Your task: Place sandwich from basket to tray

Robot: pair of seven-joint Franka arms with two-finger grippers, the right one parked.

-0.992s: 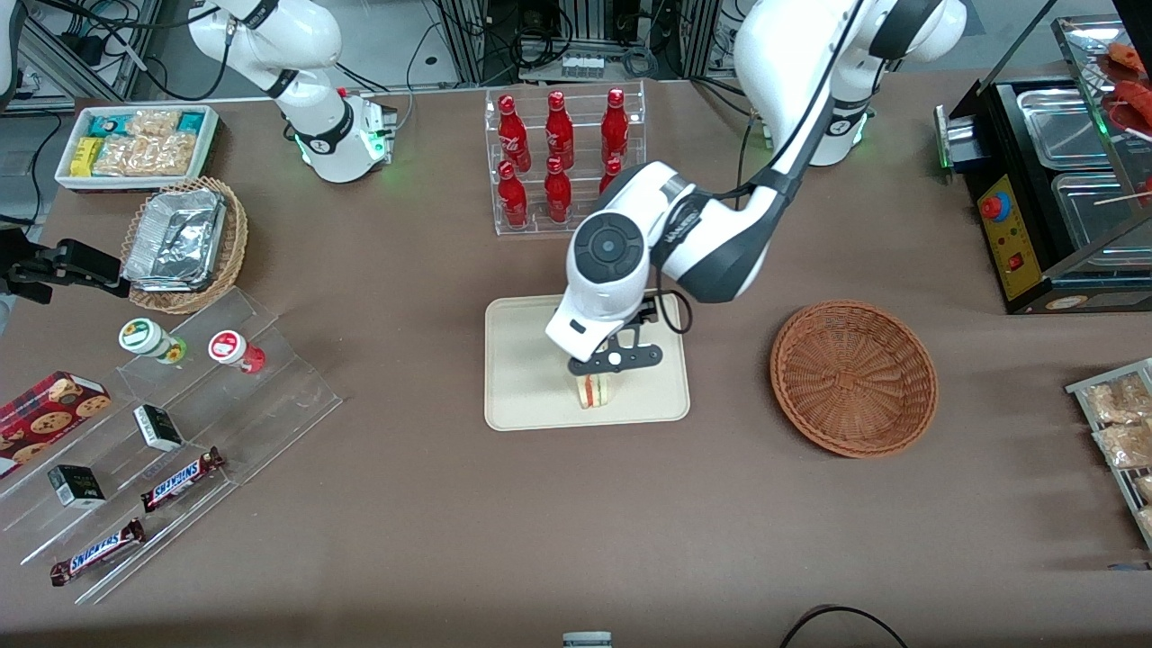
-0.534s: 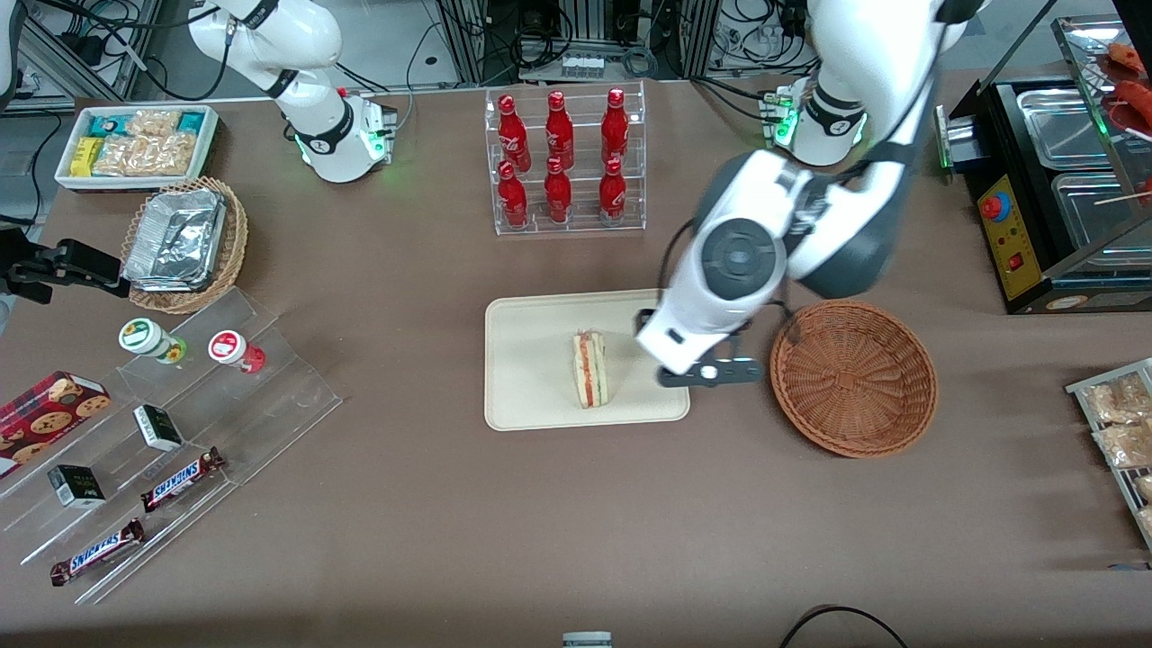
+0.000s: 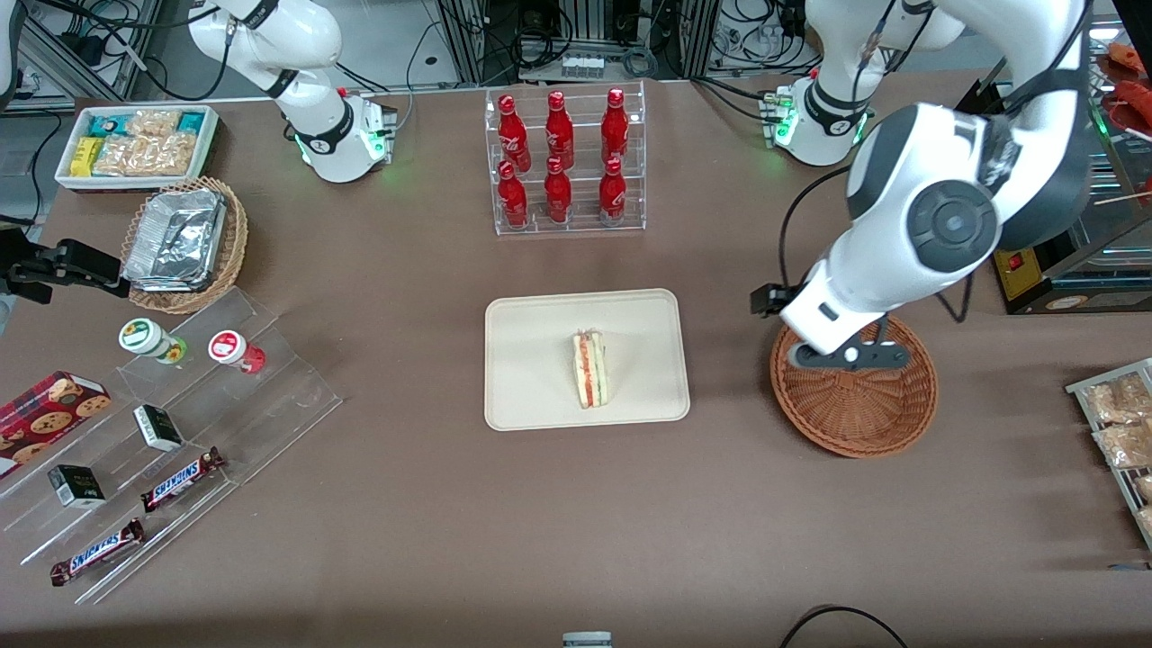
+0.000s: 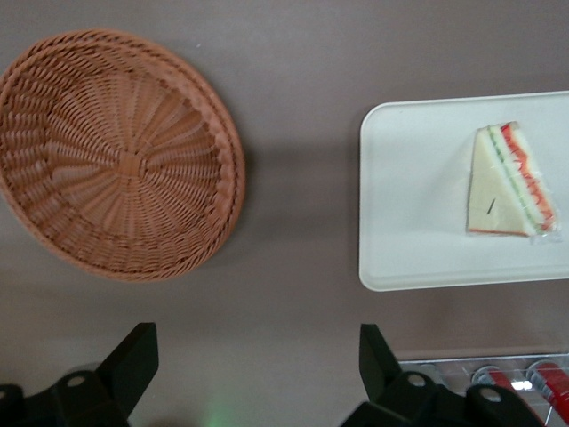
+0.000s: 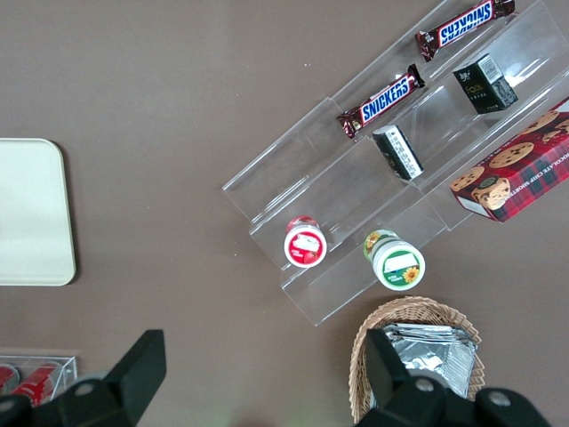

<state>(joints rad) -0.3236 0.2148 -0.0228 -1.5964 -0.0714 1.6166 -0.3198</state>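
Nearest the front camera, toward the parked arm's end of the table: a stepped clear acrylic stand point(image 3: 171, 432) with Snickers bars point(image 3: 97, 551), small dark boxes and two round-lidded cups point(image 3: 148, 339).

Mid-table: cream tray point(image 3: 531, 360) lying flat, sandwich point(image 3: 589, 370) resting on it, apart from the rim, striped filling edge showing in the front view. Alone on the tray, nothing gripping it.

Toward the working arm's end, well apart from the tray: reddish-brown wicker basket point(image 3: 855, 405), nothing inside in the wrist view point(image 4: 120, 165).

Above the basket's edge farther from the front camera: gripper point(image 3: 846, 356), raised off the table, fingers point(image 4: 133, 365) spread wide apart, holding nothing.

Farther still: clear rack of red bottles point(image 3: 562, 162), a tan basket of foil containers point(image 3: 184, 243), a white bin of snack packets point(image 3: 139, 144).
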